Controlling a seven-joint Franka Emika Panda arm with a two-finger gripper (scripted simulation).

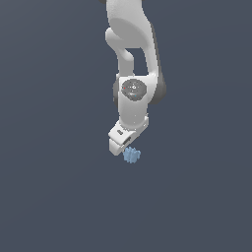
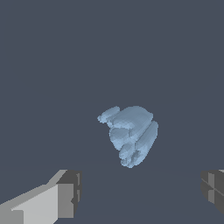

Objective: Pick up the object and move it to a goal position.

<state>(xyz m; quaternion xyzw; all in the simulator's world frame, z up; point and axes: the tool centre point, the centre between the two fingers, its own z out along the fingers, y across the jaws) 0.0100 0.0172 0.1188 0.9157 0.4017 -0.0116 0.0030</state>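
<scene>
Object [image 2: 131,134] — light-blue ridged blob — just beyond spread, empty-fingered tool [image 2: 140,197].

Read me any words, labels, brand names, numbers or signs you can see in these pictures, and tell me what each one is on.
None: no readable text in either view.
Light-blue object: plain ridged surface, no markings.
White arm: no lettering; its grey round cap shows faint specks too small to read as anything.
Gripper and its fingers: bare, unlabelled.
Dark background: blank.
</scene>
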